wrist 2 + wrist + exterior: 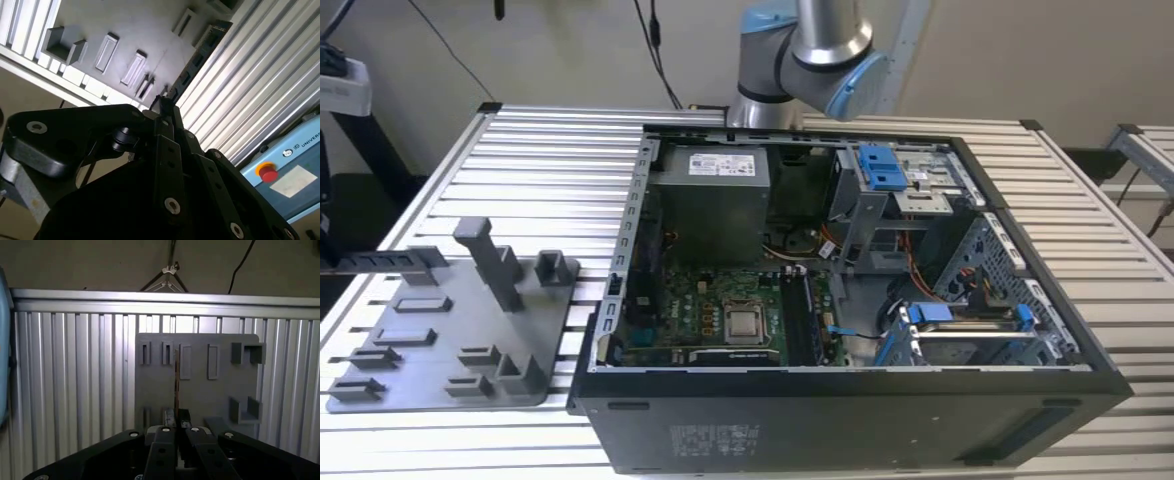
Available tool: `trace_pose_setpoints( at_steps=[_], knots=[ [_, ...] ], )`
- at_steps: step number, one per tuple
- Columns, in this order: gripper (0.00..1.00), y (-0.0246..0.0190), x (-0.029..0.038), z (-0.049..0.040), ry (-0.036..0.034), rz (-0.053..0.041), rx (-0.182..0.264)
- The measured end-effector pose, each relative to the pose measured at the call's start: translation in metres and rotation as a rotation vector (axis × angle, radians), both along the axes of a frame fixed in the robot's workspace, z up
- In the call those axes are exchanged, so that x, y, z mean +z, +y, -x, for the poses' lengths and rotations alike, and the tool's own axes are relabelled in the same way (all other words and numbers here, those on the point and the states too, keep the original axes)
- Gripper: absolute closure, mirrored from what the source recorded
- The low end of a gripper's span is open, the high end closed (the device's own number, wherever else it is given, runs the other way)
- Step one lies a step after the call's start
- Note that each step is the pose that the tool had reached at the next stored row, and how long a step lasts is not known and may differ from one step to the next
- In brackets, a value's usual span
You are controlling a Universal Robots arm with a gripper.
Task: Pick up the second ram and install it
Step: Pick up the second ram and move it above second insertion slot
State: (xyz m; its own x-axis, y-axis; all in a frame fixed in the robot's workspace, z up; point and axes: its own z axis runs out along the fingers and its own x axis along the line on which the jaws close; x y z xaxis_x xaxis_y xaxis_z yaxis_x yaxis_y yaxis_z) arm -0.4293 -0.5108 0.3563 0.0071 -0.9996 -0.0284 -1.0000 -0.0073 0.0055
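In the exterior view, the arm (pixel 807 45) rises above the open computer case (pixel 854 410) on your bench (pixel 547 160). In the second wrist view, the pincer (pixel 162 105) is clamped narrow on the second ram (pixel 196 59), held over the grey tray (pixel 125 25). In the first wrist view the stick is edge-on. It looks light, stiff and fragile (grip the board's edges, I'd judge, never the contacts).

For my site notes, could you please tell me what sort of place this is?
Probably a robotics lab bench for computer assembly: a robot arm by an open desktop computer case on a slatted aluminium table, the claw gripping the second ram.
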Motion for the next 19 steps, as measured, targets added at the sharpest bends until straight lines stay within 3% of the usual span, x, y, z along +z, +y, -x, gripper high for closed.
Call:
trace_pose_setpoints(
  at_steps=[19],
  knots=[
    [0.86, 0.0001, 0.0312, 0.0002, 0.0001, 0.0001, -0.002]
  ],
)
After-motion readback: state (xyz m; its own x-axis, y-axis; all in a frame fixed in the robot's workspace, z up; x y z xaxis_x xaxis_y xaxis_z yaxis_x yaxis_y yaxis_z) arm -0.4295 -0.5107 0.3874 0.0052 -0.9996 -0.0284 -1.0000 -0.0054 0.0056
